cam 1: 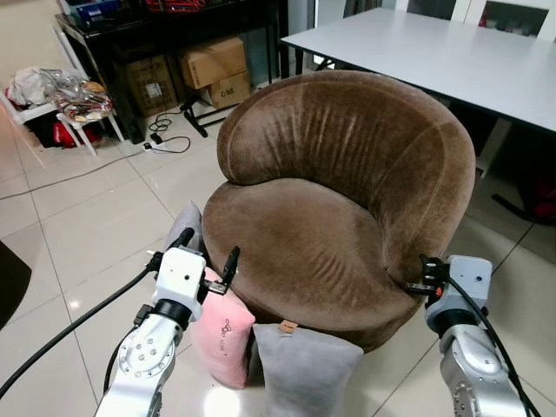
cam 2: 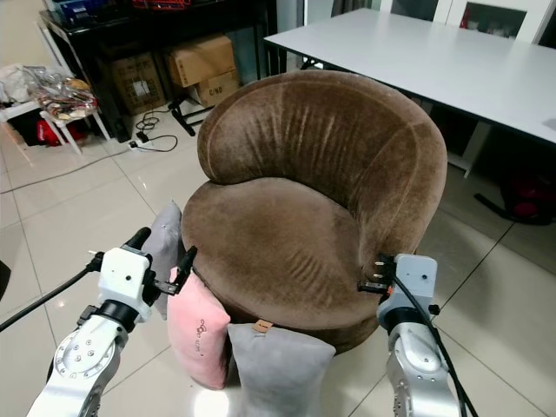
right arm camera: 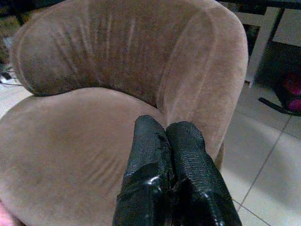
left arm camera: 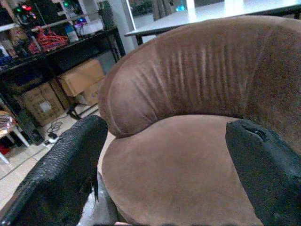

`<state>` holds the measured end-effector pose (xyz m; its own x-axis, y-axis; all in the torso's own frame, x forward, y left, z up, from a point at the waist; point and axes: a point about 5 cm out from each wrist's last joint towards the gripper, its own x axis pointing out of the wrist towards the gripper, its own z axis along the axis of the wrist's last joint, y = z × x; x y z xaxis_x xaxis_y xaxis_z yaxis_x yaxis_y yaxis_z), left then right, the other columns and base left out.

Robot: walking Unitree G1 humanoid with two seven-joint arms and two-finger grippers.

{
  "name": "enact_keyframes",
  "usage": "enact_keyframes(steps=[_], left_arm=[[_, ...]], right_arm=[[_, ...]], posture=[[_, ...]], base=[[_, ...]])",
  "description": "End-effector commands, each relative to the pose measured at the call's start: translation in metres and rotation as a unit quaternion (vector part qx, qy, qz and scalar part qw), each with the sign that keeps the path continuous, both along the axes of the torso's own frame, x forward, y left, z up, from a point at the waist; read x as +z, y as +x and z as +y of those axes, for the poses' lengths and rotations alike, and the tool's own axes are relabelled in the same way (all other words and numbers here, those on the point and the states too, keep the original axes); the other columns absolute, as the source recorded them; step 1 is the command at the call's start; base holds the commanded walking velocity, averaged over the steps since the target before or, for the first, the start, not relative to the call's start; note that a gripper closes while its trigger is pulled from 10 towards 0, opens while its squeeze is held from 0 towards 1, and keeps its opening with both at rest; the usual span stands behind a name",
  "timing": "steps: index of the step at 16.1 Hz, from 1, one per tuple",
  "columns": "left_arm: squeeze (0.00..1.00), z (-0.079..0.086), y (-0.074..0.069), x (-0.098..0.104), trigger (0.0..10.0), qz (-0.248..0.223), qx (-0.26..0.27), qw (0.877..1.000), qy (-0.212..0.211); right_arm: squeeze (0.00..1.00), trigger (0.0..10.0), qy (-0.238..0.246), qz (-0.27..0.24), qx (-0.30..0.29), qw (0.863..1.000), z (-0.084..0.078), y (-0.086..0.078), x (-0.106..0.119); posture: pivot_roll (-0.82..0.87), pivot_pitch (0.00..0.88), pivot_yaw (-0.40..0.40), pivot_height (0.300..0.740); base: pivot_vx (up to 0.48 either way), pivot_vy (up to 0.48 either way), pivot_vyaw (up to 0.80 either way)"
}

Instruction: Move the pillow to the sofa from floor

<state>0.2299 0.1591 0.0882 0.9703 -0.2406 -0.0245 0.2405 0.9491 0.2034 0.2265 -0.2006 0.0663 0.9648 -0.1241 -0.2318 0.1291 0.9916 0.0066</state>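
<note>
Three pillows lean on the floor against the front of the round brown sofa (cam 1: 339,217): a pink pillow (cam 1: 221,334), a grey pillow (cam 1: 304,369) right of it, and another grey pillow (cam 1: 189,228) behind my left wrist. My left gripper (cam 1: 207,252) is open, raised above the pink pillow at the sofa's front left edge, its fingers (left arm camera: 66,169) spread wide with the seat between them. My right gripper (cam 1: 415,280) is shut and empty beside the sofa's right edge; its fingers (right arm camera: 164,160) press together.
A grey table (cam 1: 452,52) stands behind the sofa. Cardboard boxes (cam 1: 213,69) sit under a dark shelf at the back left, with cables (cam 1: 165,139) on the tiles and a white stand with clutter (cam 1: 61,100) at far left. Open tiled floor lies to the left.
</note>
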Motion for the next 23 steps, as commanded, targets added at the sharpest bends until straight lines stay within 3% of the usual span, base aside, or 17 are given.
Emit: enact_keyframes(steps=[1,15,17,18,19,23], left_arm=[[0.00,0.008,-0.001,0.000,10.0,-0.003,0.013,1.000,0.009],[0.00,0.008,-0.003,-0.003,10.0,0.009,0.021,1.000,-0.002],[0.00,0.010,-0.004,-0.004,10.0,0.014,0.029,0.999,-0.008],[0.73,0.011,-0.004,-0.006,10.0,0.028,0.032,0.999,-0.029],[1.00,0.011,-0.005,-0.006,10.0,0.031,0.029,0.998,-0.036],[1.00,0.011,-0.006,-0.004,10.0,0.023,0.027,0.999,-0.030]], right_arm=[[0.00,10.0,0.005,-0.007,0.009,1.000,0.005,0.002,0.001],[0.00,10.0,0.007,-0.003,0.022,1.000,0.007,0.003,-0.003],[0.00,10.0,0.010,0.000,0.033,0.999,0.009,0.003,-0.003],[0.00,10.0,0.027,0.000,0.043,0.999,0.012,0.003,-0.004],[1.00,10.0,0.031,-0.003,0.047,0.998,0.013,0.003,-0.003],[1.00,10.0,0.039,-0.003,0.077,0.996,0.020,0.003,-0.004]], posture=[[-0.12,0.000,0.049,0.701],[-0.11,0.000,0.036,0.566],[-0.11,0.000,0.034,0.566],[-0.11,0.000,0.031,0.566],[-0.11,0.000,0.031,0.566],[-0.10,0.000,0.023,0.566]], base=[[0.000,0.000,0.00],[0.000,0.000,0.00],[0.000,0.000,0.00],[0.000,0.000,0.00],[0.000,0.000,0.00],[0.000,0.000,0.00]])
